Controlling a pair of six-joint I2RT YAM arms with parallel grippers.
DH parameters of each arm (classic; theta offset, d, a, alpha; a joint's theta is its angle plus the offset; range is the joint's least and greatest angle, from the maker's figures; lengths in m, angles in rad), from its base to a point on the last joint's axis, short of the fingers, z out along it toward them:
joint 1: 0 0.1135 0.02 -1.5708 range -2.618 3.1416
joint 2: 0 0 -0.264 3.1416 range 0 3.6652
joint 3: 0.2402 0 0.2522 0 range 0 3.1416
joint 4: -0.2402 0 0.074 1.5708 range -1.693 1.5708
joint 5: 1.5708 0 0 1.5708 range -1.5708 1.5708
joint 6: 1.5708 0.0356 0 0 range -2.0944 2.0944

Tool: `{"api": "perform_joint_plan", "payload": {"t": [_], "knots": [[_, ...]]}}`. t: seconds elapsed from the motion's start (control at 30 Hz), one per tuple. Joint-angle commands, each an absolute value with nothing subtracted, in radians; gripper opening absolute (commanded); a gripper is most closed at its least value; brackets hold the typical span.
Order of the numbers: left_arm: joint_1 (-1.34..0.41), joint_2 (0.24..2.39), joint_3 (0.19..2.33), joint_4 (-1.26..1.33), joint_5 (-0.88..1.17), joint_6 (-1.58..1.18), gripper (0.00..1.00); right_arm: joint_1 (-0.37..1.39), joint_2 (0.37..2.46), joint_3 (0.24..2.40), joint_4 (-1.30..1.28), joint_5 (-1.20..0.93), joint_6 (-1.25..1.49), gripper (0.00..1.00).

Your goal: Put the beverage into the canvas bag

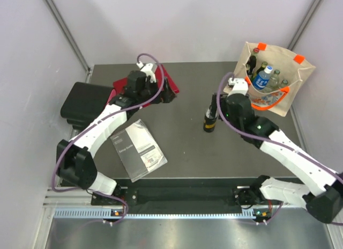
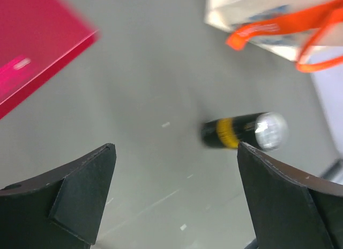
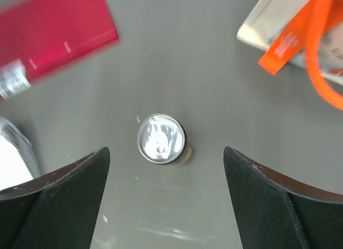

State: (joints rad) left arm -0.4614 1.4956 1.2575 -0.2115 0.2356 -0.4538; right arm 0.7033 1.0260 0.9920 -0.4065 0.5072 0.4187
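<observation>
While the can (image 1: 209, 123) stands upright on the desk (image 1: 182, 147), apart from the canvas bag (image 1: 292, 80), you are at the reach-and-grasp step, and nothing is lifted yet. Your right hand (image 3: 166, 151) hangs over the can with its fingers spread wide, one to each side, holding nothing. The next move, I judge, calls for a straight descent until the pads flank the can's body. Then close firmly before carrying it to the bag's mouth. Your left hand (image 2: 176, 148) is likewise spread and empty, near the red book (image 1: 170, 82).

The right wrist view shows the silver lid centred between the fingers, which the top view cannot confirm. Only the top view shows bottles standing inside the bag, so room looks tight. The left wrist view also shows the can's black side with its yellow band, though blurred.
</observation>
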Motion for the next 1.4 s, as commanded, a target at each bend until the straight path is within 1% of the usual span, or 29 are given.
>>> {"api": "perform_joint_plan", "payload": {"t": [0.0,0.1,0.2,0.3,0.43,0.6,0.7,0.73,0.77,0.83,0.87,0.93,0.97,1.03,1.07,1.13,1.2,1.37], "knots": [[-0.446,1.39,1.191,-0.359,0.201,-0.362,0.99,0.635,1.138,1.103,-0.491,0.298,0.33,0.88],[-0.446,1.31,1.115,-0.374,0.158,-0.321,0.99,0.604,1.23,1.146,-0.52,0.246,0.286,0.89],[-0.446,1.255,1.094,-0.409,0.163,-0.295,0.99,0.6,1.296,1.164,-0.502,0.19,0.261,0.9],[-0.448,1.2,1.078,-0.43,0.158,-0.276,0.99,0.598,1.367,1.186,-0.512,0.201,0.262,0.9],[-0.462,1.094,0.979,-0.367,0.124,-0.272,0.99,0.598,1.448,1.195,-0.526,0.221,0.267,0.89],[-0.474,1.062,0.989,-0.367,0.086,-0.268,0.99,0.598,1.491,1.203,-0.557,0.251,0.261,0.87],[-0.474,1.057,0.982,-0.353,0.113,-0.275,0.99,0.598,1.499,1.2,-0.561,0.273,0.258,0.82],[-0.474,1.06,0.98,-0.354,0.118,-0.275,0.99,0.598,1.499,1.2,-0.561,0.279,0.259,0.8],[-0.474,1.063,0.982,-0.356,0.12,-0.275,0.99,0.598,1.499,1.203,-0.563,0.281,0.259,0.72],[-0.476,1.068,0.983,-0.356,0.12,-0.275,0.99,0.598,1.496,1.209,-0.563,0.288,0.256,0.63],[-0.474,1.066,0.983,-0.357,0.118,-0.276,0.99,0.598,1.494,1.212,-0.564,0.291,0.253,0.53],[-0.474,1.066,0.982,-0.356,0.118,-0.276,0.99,0.598,1.485,1.221,-0.566,0.301,0.253,0.42],[-0.474,1.065,0.982,-0.356,0.115,-0.276,0.99,0.598,1.48,1.233,-0.568,0.301,0.247,0.32],[-0.476,1.065,0.982,-0.357,0.114,-0.276,0.99,0.598,1.465,1.249,-0.571,0.305,0.244,0.21],[-0.476,1.066,0.982,-0.359,0.114,-0.275,0.99,0.598,1.462,1.271,-0.578,0.305,0.241,0.1],[-0.474,1.06,0.98,-0.359,0.109,-0.275,0.99,0.598,1.45,1.319,-0.587,0.31,0.236,0.0],[-0.474,1.06,0.977,-0.359,0.101,-0.275,0.99,0.598,1.447,1.363,-0.62,0.314,0.233,0.0],[-0.474,1.066,0.983,-0.354,0.12,-0.276,0.99,0.571,1.456,1.58,-0.708,0.305,0.201,0.0]]}}
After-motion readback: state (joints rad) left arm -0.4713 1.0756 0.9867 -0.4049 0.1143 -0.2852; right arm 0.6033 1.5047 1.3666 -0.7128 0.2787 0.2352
